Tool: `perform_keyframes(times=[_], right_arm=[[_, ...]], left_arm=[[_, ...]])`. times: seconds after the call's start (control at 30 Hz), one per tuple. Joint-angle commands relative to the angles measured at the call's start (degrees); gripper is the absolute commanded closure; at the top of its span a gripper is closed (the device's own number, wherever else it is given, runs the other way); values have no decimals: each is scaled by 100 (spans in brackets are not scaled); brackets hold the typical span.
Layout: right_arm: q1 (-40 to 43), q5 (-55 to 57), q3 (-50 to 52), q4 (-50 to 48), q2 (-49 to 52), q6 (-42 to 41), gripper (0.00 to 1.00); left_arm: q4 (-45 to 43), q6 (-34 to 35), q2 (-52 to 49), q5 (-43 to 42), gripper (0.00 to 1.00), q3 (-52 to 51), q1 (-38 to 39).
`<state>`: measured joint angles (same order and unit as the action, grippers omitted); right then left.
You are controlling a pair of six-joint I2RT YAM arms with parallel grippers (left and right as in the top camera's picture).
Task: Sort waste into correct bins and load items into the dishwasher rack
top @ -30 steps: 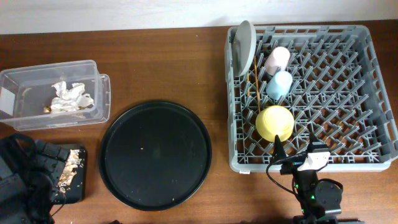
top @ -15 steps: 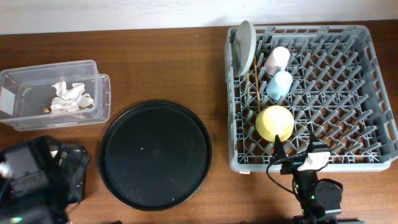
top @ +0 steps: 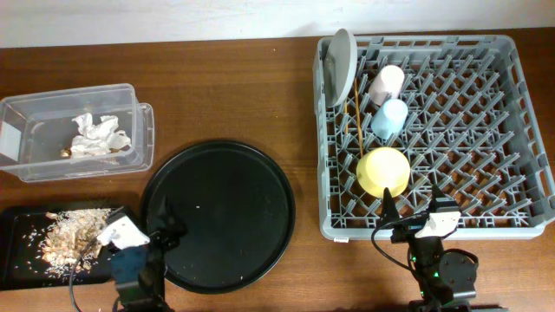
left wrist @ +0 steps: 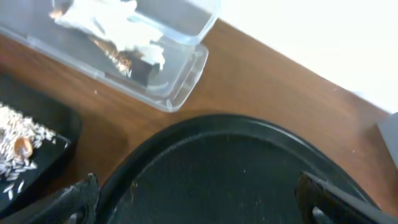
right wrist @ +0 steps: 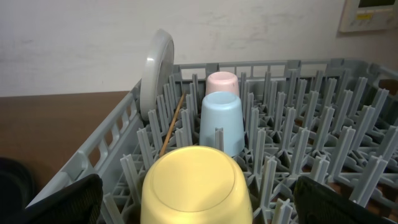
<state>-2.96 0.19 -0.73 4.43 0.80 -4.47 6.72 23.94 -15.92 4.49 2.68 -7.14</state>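
The grey dishwasher rack (top: 520,130) holds the grey-white plate (top: 340,67) on edge, the pink cup (top: 387,82), the light blue cup (top: 389,118), the yellow bowl (top: 383,171) upside down and the chopsticks (top: 356,121). The clear box (top: 139,130) holds the white tissue (top: 97,137). The flat black tray (top: 17,260) holds beige scraps (top: 74,232). My left gripper (top: 143,227) is open and empty at the front left rim of the round tray; in its wrist view (left wrist: 199,199) nothing is between the fingers. My right gripper (right wrist: 205,202) is open just in front of the bowl (right wrist: 196,183).
A large round black tray (top: 217,217) lies between the bins and the rack. The rack's right half has bare pegs. Brown tabletop shows around everything.
My left arm has moved right, off the flat black tray, which now shows with scraps in it. The right arm and the rack's contents have not moved.
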Motion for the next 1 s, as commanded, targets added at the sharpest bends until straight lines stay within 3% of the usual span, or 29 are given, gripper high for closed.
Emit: perform_keyframes(times=[0.0,0.17,0.33,0.4,0.43,0.67,0.97], right_arm=[[46,48,42,24,-48,20,2],[46,48,42,24,-48,20,2],[46,48,42,24,-48,20,2],[46,48,42,24,-50,20,2],[46,48,42,24,-48,20,2],[46,48,42,24,-48,20,2],[46,48,42,22,-48,20,2]], left_arm=[[-90,-732,623,-177,1,-149,85],[-378,-911,1563,-175,1,-216,214],[-1014,-1856,1565,-175,1,-216,216],[-509,-2072,1565,-175,0,-216,216],[-195,-2083,1563,-247,1,-216,216],[-192,-2081,1565,-345,0,-216,772],[-192,-2081,1563,-345,1,-216,787]])
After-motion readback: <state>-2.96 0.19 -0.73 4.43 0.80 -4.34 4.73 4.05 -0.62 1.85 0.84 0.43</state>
